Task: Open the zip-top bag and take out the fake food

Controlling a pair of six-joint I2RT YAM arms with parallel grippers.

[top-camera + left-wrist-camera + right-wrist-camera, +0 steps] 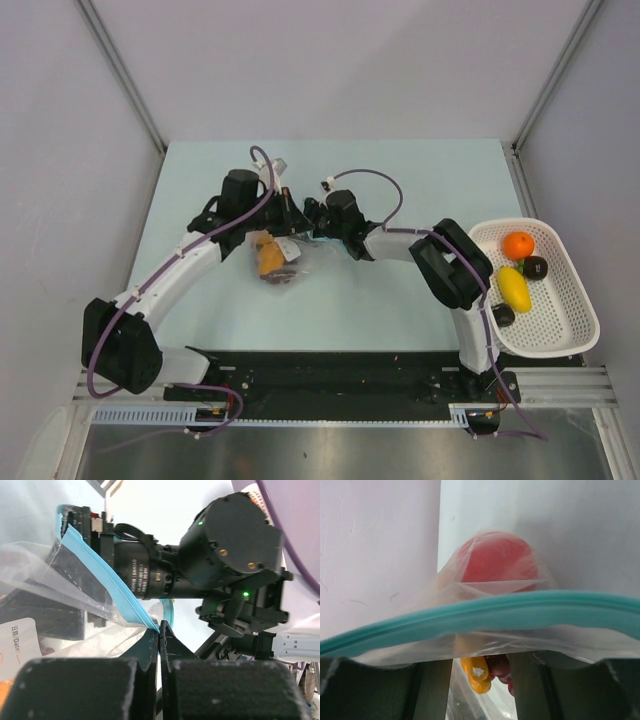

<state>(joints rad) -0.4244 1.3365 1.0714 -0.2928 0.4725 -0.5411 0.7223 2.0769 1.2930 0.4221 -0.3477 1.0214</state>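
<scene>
Left wrist view: my left hand (160,631) has its fingers pressed together, pinching the teal-blue zip strip (110,580) of the small clear crinkly zip-top bag (60,587). In the top external view the bag sits between both hands, mid-way across the pale table (380,310); its contents are an orange-and-dark blur. The right hand (312,218) meets the bag's mouth (spread or gripping, I cannot tell; plastic veils its fingers). The right wrist view shows a red plastic ball (495,560) and a yellow piece (475,672) through the film. The white perforated basket (572,330) holds an orange ball (517,244), a yellow oblong (514,288) and two dark pieces (535,266).
</scene>
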